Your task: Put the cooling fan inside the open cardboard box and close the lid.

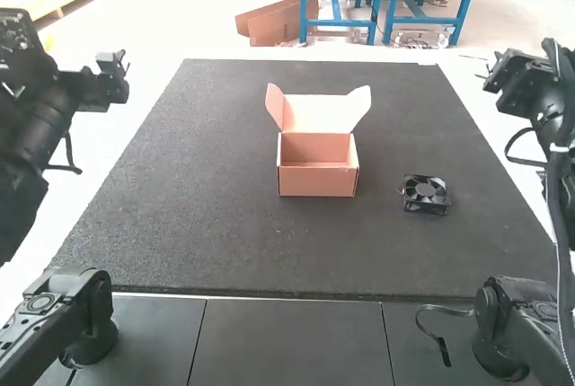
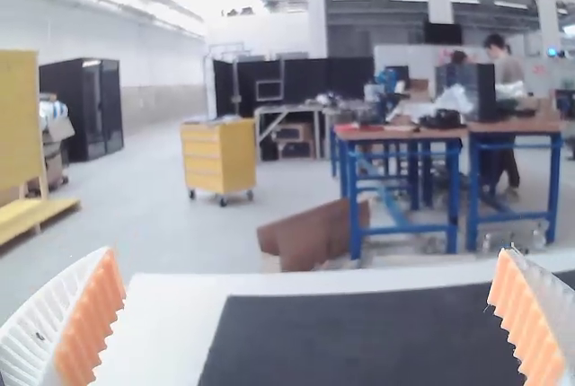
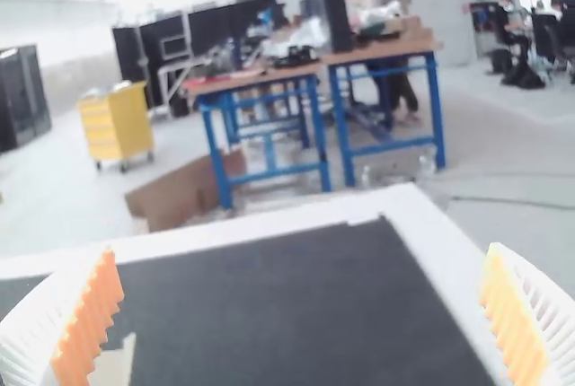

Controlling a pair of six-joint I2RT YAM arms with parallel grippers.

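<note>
A black mat (image 1: 180, 206) holds the open cardboard box (image 1: 317, 175) at frame centre, long side running left-right, lid upright behind, bare cardboard inside. The cooling fan (image 1: 425, 194) lies flat, face up, to its lower right, apart. Left gripper (image 2: 310, 314) and right gripper (image 3: 301, 319) jaws stand wide apart.

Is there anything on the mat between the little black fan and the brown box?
No. In the high view, only bare dark mat lies between the cooling fan and the open cardboard box; they stand apart.
</note>
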